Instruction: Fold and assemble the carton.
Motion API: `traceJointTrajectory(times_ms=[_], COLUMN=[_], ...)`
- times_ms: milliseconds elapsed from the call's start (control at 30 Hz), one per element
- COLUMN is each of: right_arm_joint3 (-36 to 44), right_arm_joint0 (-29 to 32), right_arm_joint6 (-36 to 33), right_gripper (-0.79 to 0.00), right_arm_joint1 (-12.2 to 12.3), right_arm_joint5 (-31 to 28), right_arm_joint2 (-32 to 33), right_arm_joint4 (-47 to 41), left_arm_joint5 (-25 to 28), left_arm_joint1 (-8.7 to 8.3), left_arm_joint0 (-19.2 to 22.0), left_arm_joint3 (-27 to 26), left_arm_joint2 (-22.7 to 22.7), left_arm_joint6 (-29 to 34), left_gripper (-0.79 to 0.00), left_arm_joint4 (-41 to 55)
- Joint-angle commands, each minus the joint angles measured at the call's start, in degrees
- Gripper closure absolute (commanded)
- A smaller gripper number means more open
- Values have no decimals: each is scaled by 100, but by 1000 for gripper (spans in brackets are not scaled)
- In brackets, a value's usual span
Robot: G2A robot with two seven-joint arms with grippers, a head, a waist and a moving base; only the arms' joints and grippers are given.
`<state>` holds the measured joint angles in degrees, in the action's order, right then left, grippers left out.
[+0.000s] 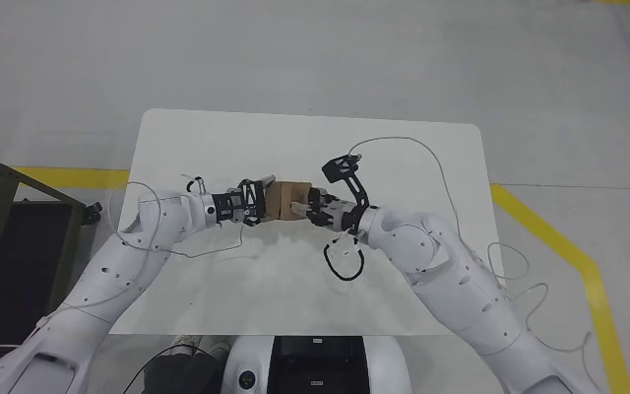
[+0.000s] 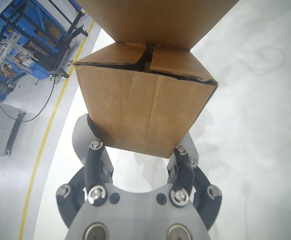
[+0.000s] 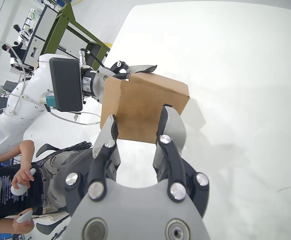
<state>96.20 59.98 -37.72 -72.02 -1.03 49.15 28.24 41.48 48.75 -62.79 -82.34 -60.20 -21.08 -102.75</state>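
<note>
Our left gripper (image 2: 138,133) is clamped on the carton (image 2: 145,106). Its bare-metal fingers (image 2: 78,133), lined with black rubber pads, press two opposite walls near one end. Our right gripper (image 3: 139,118) is spread, with its fingertips (image 3: 172,122) set against the carton's far side. The cardboard there runs unbroken behind and beyond both tips, and nothing is pinched between them.

The carton is a small box of plain brown corrugated cardboard. It is matte, with a faint crease down one wall and slightly frayed corners. It sits between the two grippers over the middle of the smooth white table (image 1: 394,148); it is held up clear of the tabletop.

On one face two inner flaps (image 2: 127,54) are folded in with a dark slit between them, and a broad outer flap (image 2: 156,20) stands open. Through the slit we see only darkness, so we cannot tell what is inside.
</note>
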Motion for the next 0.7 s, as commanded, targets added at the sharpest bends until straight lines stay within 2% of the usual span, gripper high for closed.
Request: traceJointTrajectory(times_ms=[0, 133, 233, 433, 667], right_arm_joint3=[24, 117, 147, 129, 72], right_arm_joint0=[-24, -63, -64, -106, -160], right_arm_joint6=[-1, -21, -38, -98, -107], right_gripper=[-388, -480, -514, -391, -363], right_arm_joint1=[-13, -37, -55, -87, -129], right_arm_joint5=[57, 235, 304, 444, 510], right_arm_joint2=[-37, -111, -148, -227, -296], right_arm_joint4=[84, 306, 346, 577, 769], left_arm_joint5=[7, 14, 36, 61, 110], left_arm_joint1=[2, 8, 10, 13, 6], left_arm_joint0=[-3, -5, -5, -13, -42], left_arm_joint3=[-3, -12, 4, -12, -76], left_arm_joint2=[-3, -18, -41, -77, -143], left_arm_joint6=[18, 70, 97, 129, 169], left_gripper=[-277, -277, -280, -280, -283], left_arm_joint4=[-11, -12, 16, 27, 32])
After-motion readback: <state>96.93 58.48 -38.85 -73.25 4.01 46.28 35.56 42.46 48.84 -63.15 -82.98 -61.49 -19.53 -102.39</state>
